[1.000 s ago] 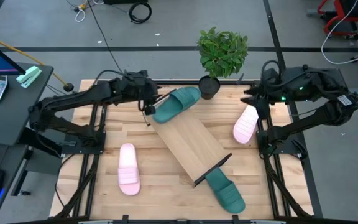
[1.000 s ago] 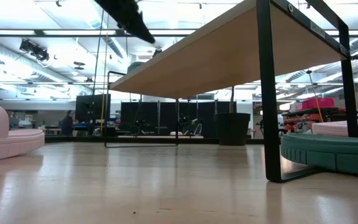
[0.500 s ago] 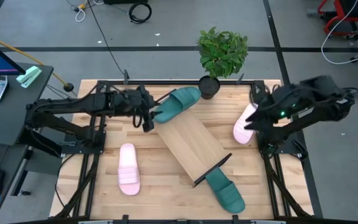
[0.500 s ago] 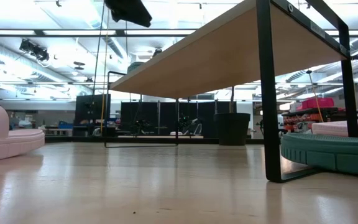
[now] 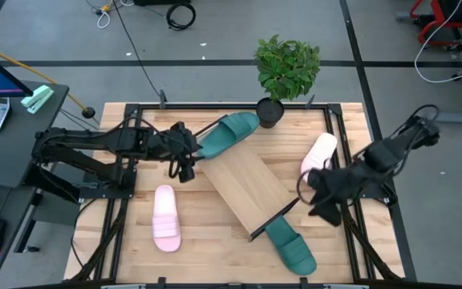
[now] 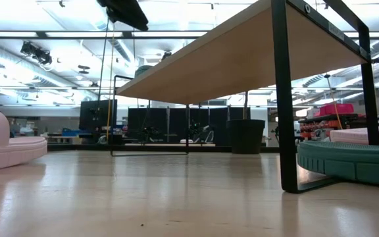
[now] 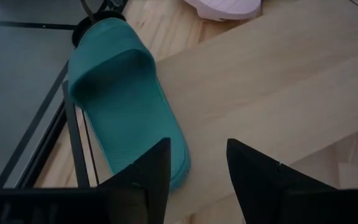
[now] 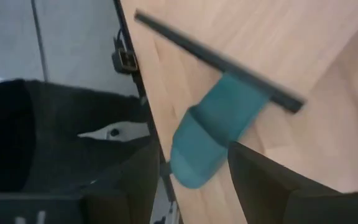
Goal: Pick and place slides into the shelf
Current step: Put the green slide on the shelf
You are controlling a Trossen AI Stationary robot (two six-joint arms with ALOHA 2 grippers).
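The shelf (image 5: 249, 189) stands slantwise mid-table on black end bars. One teal slide (image 5: 227, 133) lies on its far-left end, its toe end sticking out past the board toward the pot. A second teal slide (image 5: 291, 247) lies on the table, one end under the shelf's near bar (image 8: 216, 59). One pink slide (image 5: 165, 217) rests on the table at the left, another (image 5: 319, 158) at the right. My left gripper (image 5: 184, 166) hovers open just short of the first teal slide (image 7: 123, 93). My right gripper (image 5: 313, 201) hangs open above the table, between the right pink slide and the near teal slide (image 8: 213, 134).
A potted plant (image 5: 273, 108) stands at the table's far edge, close to the toe of the teal slide on the shelf. Black frame rails (image 5: 123, 185) run along the table's left and right sides. Bare tabletop (image 5: 215, 241) lies near the front edge.
My left gripper has drawn back from the teal slide on the shelf toward the table's near-left, and the slide has stayed put. My right gripper has swung from the far right corner down toward the near edge, past the right pink slide, and tipped more downward.
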